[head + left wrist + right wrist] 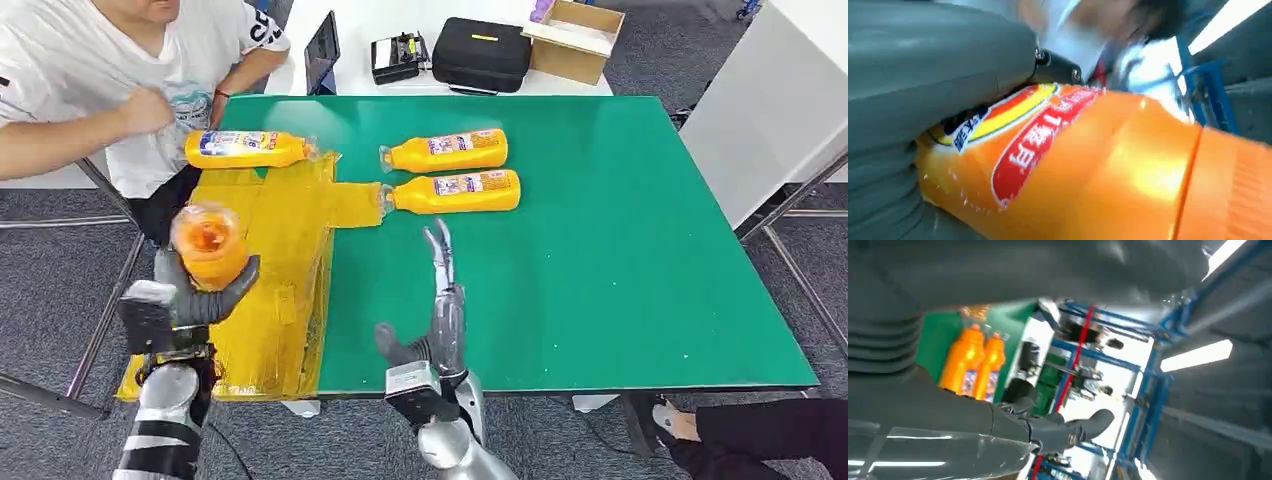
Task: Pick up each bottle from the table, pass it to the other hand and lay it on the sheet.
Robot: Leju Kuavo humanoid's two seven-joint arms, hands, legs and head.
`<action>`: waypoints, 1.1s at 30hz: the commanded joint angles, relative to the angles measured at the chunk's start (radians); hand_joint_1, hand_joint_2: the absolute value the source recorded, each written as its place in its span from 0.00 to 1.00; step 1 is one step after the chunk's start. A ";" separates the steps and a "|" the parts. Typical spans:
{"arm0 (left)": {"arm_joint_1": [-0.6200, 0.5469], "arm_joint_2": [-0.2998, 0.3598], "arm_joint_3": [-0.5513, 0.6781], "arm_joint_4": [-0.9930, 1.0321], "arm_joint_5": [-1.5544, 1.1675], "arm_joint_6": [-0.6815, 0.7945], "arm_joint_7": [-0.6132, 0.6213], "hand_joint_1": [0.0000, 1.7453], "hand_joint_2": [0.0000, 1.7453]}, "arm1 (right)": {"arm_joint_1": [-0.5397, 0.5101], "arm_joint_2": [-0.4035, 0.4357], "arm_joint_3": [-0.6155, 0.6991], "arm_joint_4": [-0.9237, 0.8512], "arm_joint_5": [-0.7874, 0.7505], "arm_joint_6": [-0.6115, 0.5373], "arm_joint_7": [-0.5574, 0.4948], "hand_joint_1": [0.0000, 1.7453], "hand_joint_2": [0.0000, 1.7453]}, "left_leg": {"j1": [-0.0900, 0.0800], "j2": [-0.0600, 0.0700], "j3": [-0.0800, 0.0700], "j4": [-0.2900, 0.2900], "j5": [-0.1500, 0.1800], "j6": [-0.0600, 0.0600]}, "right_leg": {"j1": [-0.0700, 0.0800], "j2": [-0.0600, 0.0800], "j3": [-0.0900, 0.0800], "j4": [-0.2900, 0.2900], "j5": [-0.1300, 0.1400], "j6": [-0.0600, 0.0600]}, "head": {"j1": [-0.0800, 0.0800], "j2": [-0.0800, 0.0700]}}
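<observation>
My left hand [205, 290] grips an orange bottle [209, 245] above the yellow sheet [280, 260] at the table's left edge. Close up in the left wrist view, that bottle [1088, 170] lies against my grey palm [923, 75]. Another orange bottle [246, 149] lies on the sheet's far end. Two more orange bottles [448, 151] [455, 191] lie side by side on the green table [620, 250], caps toward the sheet. My right hand [440, 310] is open over the table's near middle, fingers straight and pointing toward them. The right wrist view shows those two bottles [970, 362].
A person in a white shirt [110, 80] sits at the far left corner, an arm near the sheet. A black case [480, 52], a cardboard box [575, 38] and a small device [398, 57] stand on the white surface behind the table. Another person's shoe [672, 420] shows at bottom right.
</observation>
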 commanded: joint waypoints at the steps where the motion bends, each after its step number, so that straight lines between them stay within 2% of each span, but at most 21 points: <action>1: -0.303 0.104 -0.097 0.492 -0.604 0.231 0.133 1.00 1.00 | -0.013 -0.014 0.007 -0.122 -0.048 -0.007 0.001 0.00 0.00 | 0.001 -0.002 0.003 -0.001 0.000 0.000 | 0.001 -0.003 0.004 0.000 -0.001 -0.003 | 0.000 0.000; 3: -0.349 0.124 -0.130 0.596 -0.723 0.223 0.169 1.00 1.00 | -0.018 -0.018 0.012 -0.105 -0.057 0.017 0.004 0.00 0.00 | 0.002 0.002 0.007 0.000 -0.002 0.000 | 0.003 0.000 0.008 -0.001 -0.001 -0.005 | 0.000 0.000; 6: -0.381 0.137 -0.149 0.670 -0.806 0.261 0.188 1.00 1.00 | -0.019 -0.021 0.013 -0.093 -0.057 0.035 0.001 0.00 0.00 | 0.001 0.000 0.005 -0.001 0.000 -0.001 | 0.002 -0.001 0.006 -0.001 0.000 -0.004 | 0.000 0.000; 9: -0.400 0.163 -0.158 0.735 -0.860 0.212 0.208 1.00 1.00 | -0.019 -0.018 0.013 -0.082 -0.074 0.069 0.003 0.00 0.00 | 0.002 0.003 0.007 0.000 -0.002 -0.001 | 0.003 0.001 0.008 -0.001 -0.001 -0.005 | 0.000 0.000; 14: -0.399 0.211 -0.131 0.828 -0.844 0.149 0.168 1.00 1.00 | -0.012 -0.018 0.019 -0.033 -0.065 0.099 -0.005 0.00 0.00 | 0.001 0.004 0.006 -0.001 -0.001 -0.001 | 0.002 0.003 0.006 -0.001 0.000 -0.003 | 0.000 0.000; 20: -0.378 0.217 -0.094 0.854 -0.808 0.073 0.134 1.00 1.00 | -0.013 -0.009 0.019 -0.006 -0.066 0.114 -0.004 0.00 0.00 | 0.001 0.004 0.003 -0.001 0.000 -0.001 | 0.001 0.002 0.002 -0.001 0.000 -0.002 | 0.000 0.000; 21: -0.373 0.209 -0.068 0.857 -0.763 0.016 0.100 1.00 1.00 | -0.017 -0.009 0.022 0.002 -0.055 0.113 -0.005 0.00 0.00 | 0.002 0.005 0.006 -0.001 -0.002 -0.001 | 0.003 0.002 0.005 -0.001 0.000 -0.004 | 0.000 0.000; 26: -0.357 0.209 -0.062 0.845 -0.737 -0.042 0.079 1.00 1.00 | -0.017 -0.004 0.031 0.014 -0.045 0.117 -0.005 0.00 0.00 | 0.002 0.004 0.006 0.000 -0.002 0.000 | 0.003 0.002 0.006 -0.001 -0.001 -0.004 | 0.000 0.000; 28: -0.349 0.209 -0.062 0.842 -0.732 -0.049 0.073 1.00 1.00 | -0.018 -0.001 0.035 0.022 -0.044 0.120 -0.004 0.00 0.00 | 0.001 0.002 0.002 -0.001 -0.001 0.000 | 0.001 0.001 0.003 -0.001 0.000 -0.002 | 0.000 0.000; 33: -0.349 0.209 -0.062 0.842 -0.732 -0.049 0.073 1.00 1.00 | -0.018 -0.001 0.035 0.022 -0.044 0.120 -0.004 0.00 0.00 | 0.001 0.003 0.005 -0.001 -0.002 -0.001 | 0.001 0.002 0.005 -0.001 -0.001 -0.004 | 0.000 0.000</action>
